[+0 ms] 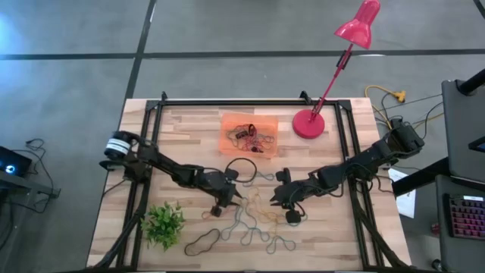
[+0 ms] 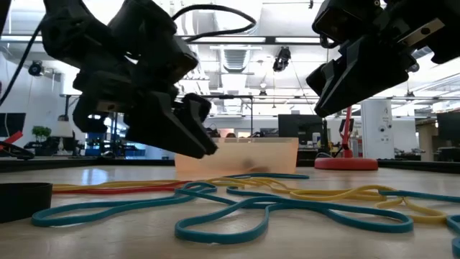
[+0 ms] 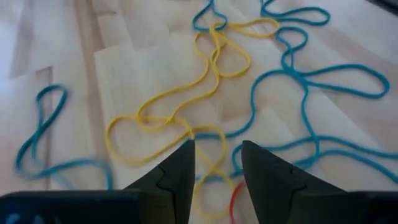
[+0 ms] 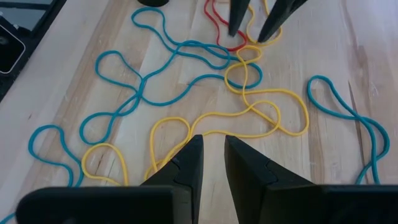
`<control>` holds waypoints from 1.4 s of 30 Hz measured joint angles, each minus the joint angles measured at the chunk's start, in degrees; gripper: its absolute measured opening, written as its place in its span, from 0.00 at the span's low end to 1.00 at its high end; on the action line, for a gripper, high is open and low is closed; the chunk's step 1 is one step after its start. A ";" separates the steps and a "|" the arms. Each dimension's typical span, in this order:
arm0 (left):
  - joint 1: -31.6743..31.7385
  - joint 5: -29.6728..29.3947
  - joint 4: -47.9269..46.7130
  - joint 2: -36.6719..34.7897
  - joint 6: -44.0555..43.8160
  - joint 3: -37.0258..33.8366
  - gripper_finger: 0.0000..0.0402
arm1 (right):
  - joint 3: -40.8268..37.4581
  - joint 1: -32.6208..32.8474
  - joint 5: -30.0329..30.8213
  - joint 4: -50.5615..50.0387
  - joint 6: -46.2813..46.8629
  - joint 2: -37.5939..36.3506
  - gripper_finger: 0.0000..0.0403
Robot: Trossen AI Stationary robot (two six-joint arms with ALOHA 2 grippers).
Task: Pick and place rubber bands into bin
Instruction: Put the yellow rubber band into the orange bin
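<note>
Hovering over tangled bands (image 1: 254,216) near the counter's front edge, the left end effector (image 3: 216,163) is parted and empty; the right end effector (image 4: 212,155) is narrowly parted, also empty. The bin (image 1: 248,135) sits toward the back edge. Interlinked loops could drag neighbours along.

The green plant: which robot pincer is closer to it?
Left. The left pincer hangs just beside the green plant, toward the table's middle. The right pincer is farther off, across the rubber bands.
</note>
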 joint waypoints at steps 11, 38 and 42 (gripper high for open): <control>0.31 0.31 0.43 6.35 0.03 2.88 0.29 | -0.07 0.00 0.00 0.07 0.26 0.00 0.14; 1.76 -0.02 -0.34 6.15 -1.46 3.40 0.00 | -0.33 -0.02 1.40 -0.21 0.26 0.02 0.14; 1.76 0.02 -0.01 4.56 -1.41 3.52 0.00 | -0.33 -0.02 1.40 -0.23 0.26 0.02 0.14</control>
